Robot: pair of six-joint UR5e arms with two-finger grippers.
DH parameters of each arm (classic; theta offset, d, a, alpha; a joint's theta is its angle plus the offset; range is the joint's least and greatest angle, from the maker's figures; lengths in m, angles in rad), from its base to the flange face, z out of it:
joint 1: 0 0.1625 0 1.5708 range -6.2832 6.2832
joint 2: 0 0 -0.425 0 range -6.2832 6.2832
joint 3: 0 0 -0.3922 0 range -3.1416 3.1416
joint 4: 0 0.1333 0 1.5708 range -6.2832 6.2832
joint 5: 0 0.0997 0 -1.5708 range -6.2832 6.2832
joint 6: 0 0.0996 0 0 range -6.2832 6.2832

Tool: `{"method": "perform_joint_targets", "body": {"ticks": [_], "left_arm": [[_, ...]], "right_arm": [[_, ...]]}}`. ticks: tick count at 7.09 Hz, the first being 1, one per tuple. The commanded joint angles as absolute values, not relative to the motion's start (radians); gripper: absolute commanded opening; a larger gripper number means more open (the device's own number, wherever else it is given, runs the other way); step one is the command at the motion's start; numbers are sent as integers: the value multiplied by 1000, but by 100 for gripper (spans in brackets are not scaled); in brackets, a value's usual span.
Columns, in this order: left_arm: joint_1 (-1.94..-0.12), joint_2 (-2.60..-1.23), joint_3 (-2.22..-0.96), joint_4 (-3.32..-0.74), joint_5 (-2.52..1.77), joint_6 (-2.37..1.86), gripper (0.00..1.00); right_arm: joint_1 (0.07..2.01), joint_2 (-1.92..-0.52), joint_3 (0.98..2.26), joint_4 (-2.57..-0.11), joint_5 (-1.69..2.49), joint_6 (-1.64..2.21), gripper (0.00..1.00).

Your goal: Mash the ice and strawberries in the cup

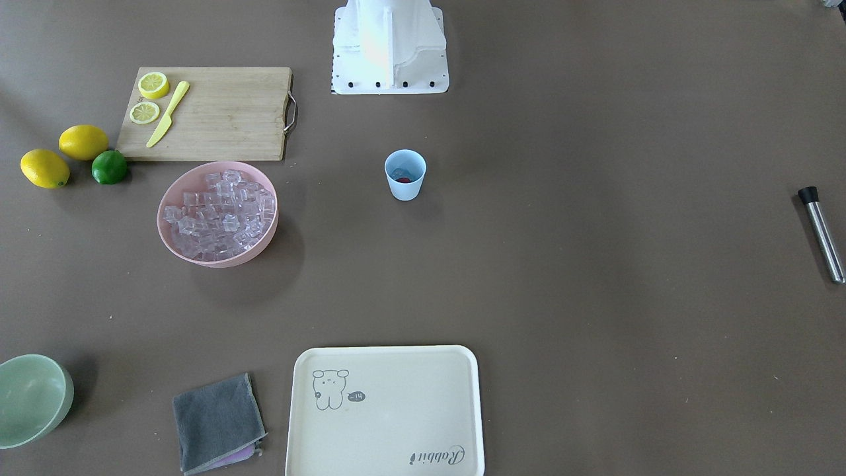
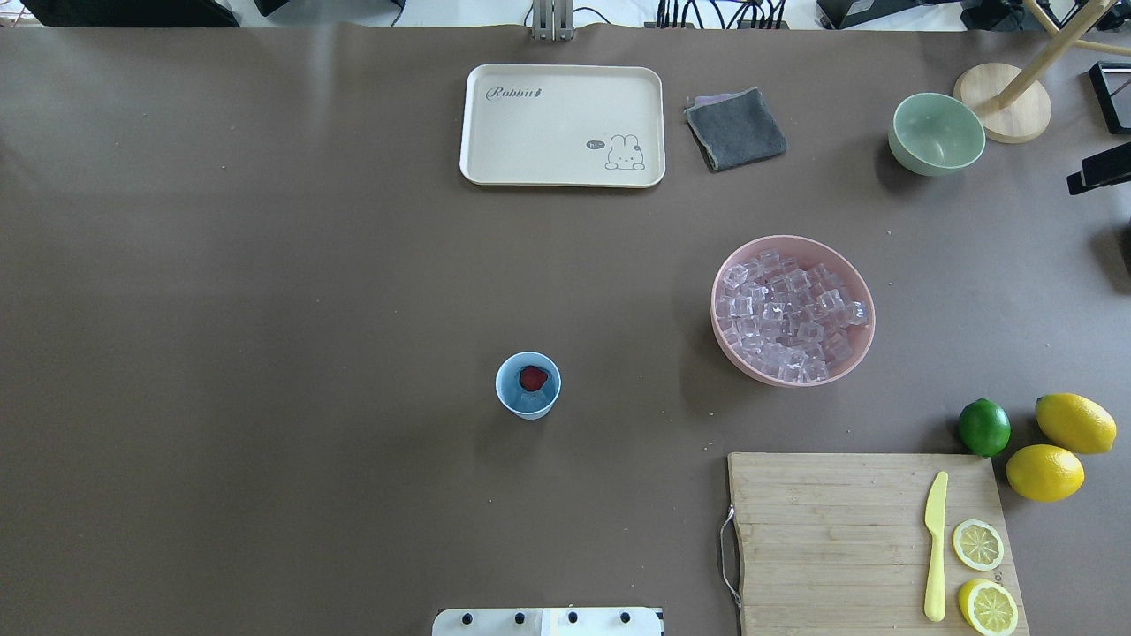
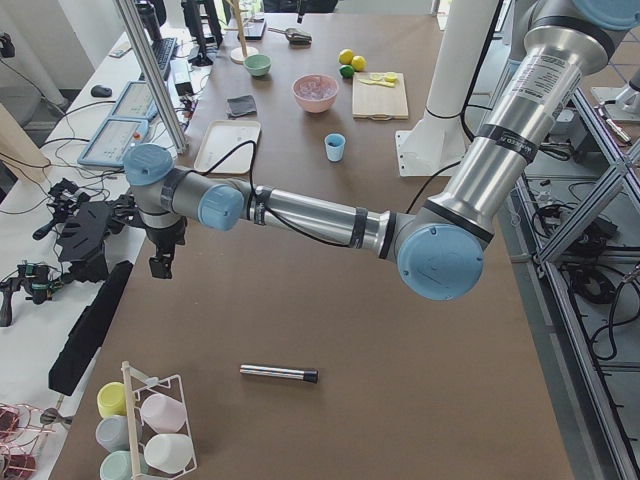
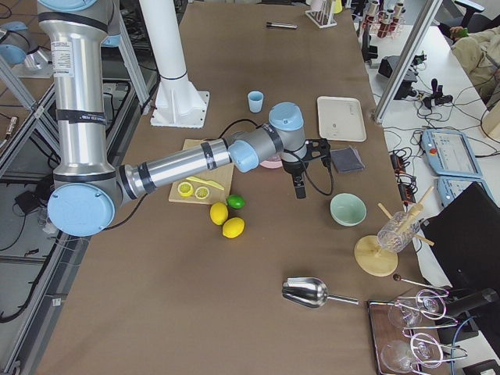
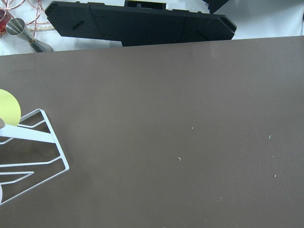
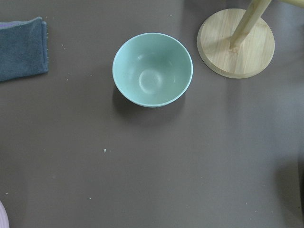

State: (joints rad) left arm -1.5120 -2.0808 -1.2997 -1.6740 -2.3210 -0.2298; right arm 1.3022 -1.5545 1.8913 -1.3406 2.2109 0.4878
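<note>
the pale green bowl (image 1: pixel 30 396) runs off the front view's left edge and the cream tray (image 1: pixel 396 423) off its bottom. the cutting board (image 2: pixel 822 548) is clipped at the overhead view's lower edge. the left claw (image 3: pixel 160 265) and right claw (image 4: pixel 299 189) are both open. whatever lies under the strawberry (image 2: pixel 532 378) in the cup (image 2: pixel 505 393) cannot be made out.

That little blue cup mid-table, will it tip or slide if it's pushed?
Probably light: the cup looks like thin plastic and holds only a strawberry and what looks like a little ice. It tapers to a narrower base, so a push near the rim might tip it; low down, it would likely slide.
</note>
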Motion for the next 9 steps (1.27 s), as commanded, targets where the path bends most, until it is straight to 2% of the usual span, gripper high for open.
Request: {"method": "perform_joint_targets", "body": {"ticks": [1,2,6,9], "left_arm": [[-1537,-2161,-1356,-1462,-2324,-219,98],[-1548,-2163,-1383,-1422,-2327,-221,98],[-1481,-2151,-1339,-1491,-2318,-230,98],[-1451,-2110,-1208,-1685,-2249,-229,98]], "right_arm": [[1302,-1498,1872,-1420,2201,488,100],[1302,-1459,1852,-1455,2200,488,100],[1385,-1457,1743,-1454,2209,294,100],[1448,-1433,1626,-1448,2209,173,100]]}}
